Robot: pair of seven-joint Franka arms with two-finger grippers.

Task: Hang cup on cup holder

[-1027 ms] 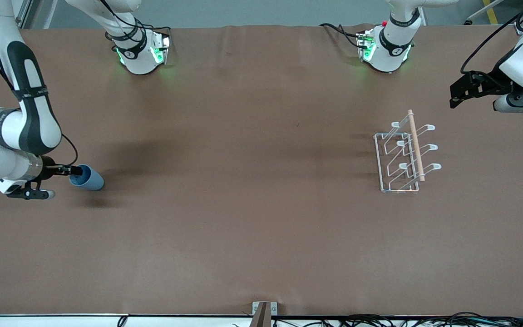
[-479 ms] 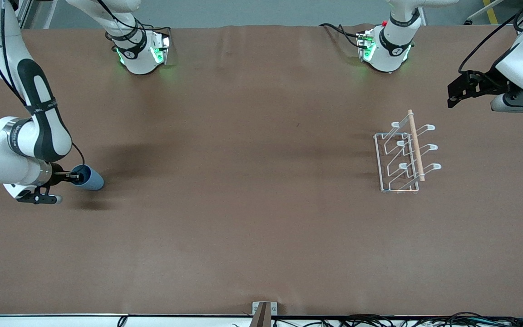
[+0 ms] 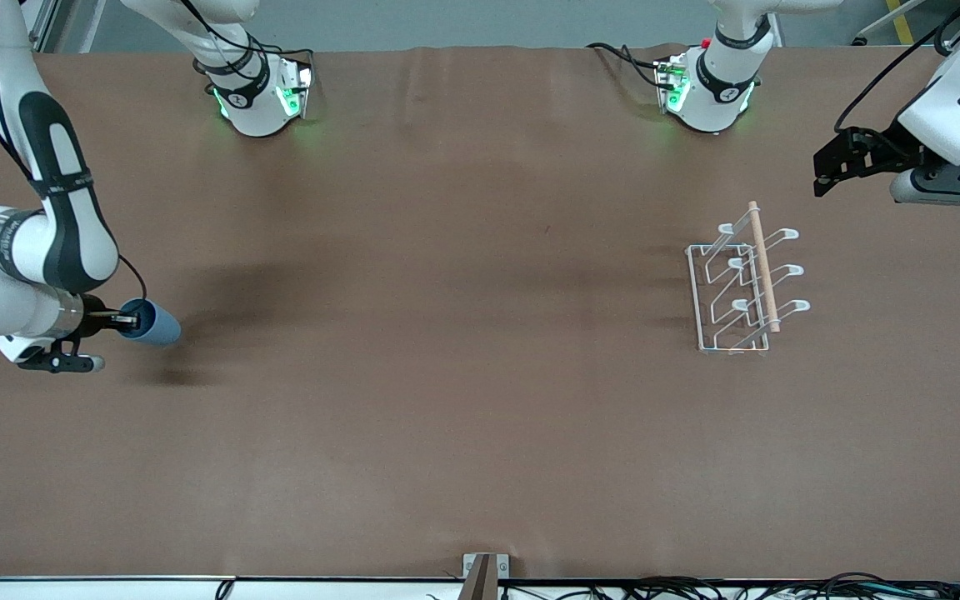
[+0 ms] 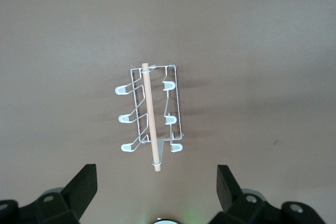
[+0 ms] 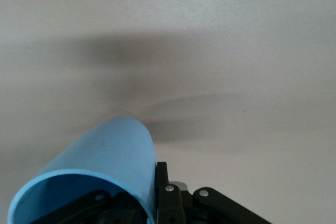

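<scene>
I can't see the right gripper's [image 3: 132, 320] fingertips clearly; the cup [image 3: 152, 324] hides one, but the right wrist view shows its jaws clamped on the cup's rim, one finger inside, one outside. The cup points sideways at the right arm's end of the brown surface [image 3: 447, 417], the forearm bent low. The cup holder [image 3: 742, 287] stands well apart, toward the left arm's end. The left gripper [image 3: 832, 167] hangs above the surface near it, jaws wide apart, its arm partly cut off.
</scene>
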